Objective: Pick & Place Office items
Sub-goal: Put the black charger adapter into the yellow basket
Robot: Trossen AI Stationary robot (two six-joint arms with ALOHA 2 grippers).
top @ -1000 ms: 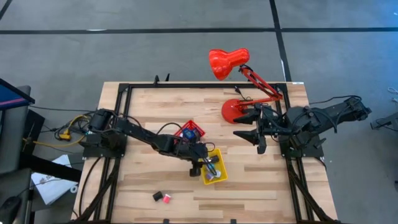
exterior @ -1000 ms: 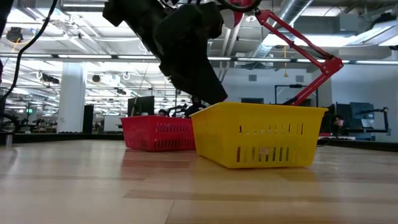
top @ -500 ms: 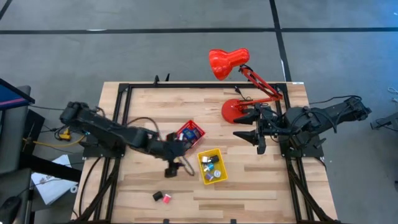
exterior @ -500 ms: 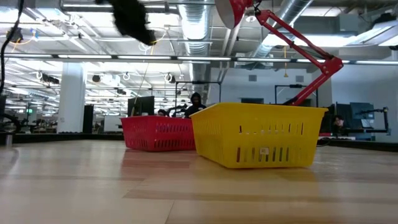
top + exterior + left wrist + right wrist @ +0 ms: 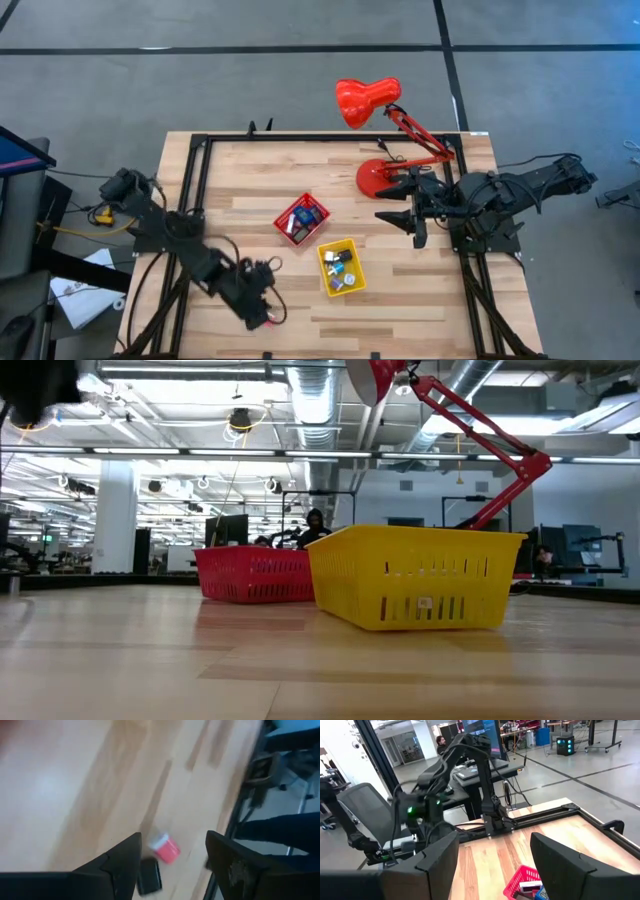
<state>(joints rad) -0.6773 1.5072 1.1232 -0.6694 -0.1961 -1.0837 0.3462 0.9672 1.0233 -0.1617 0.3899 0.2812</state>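
Risk sits mostly with the 2 small pieces lying close together near the table's front edge: a red-pink piece (image 5: 165, 848) and a black piece (image 5: 149, 876), almost touching in the left wrist view. The left gripper (image 5: 172, 851) hangs above them with its fingers spread and nothing between them, and in the high view (image 5: 262, 312) it covers the spot, so only a speck of pink shows there. Because the pieces are so near each other, a descent centred slightly off could catch both at once, or a finger could land on the black one and flick it toward the table edge, which looks close by. My guess is that the red-pink piece is the target, since it lies between the fingers. The left wrist view is smeared, which suggests the arm is moving; closing before it settles could miss altogether. Other office items already lie in the yellow tray (image 5: 354, 281) and the red tray (image 5: 284, 217), mid-table. The right gripper (image 5: 416, 213) waits by the red lamp's base (image 5: 371, 178), jaws parted and empty, well apart from the work.
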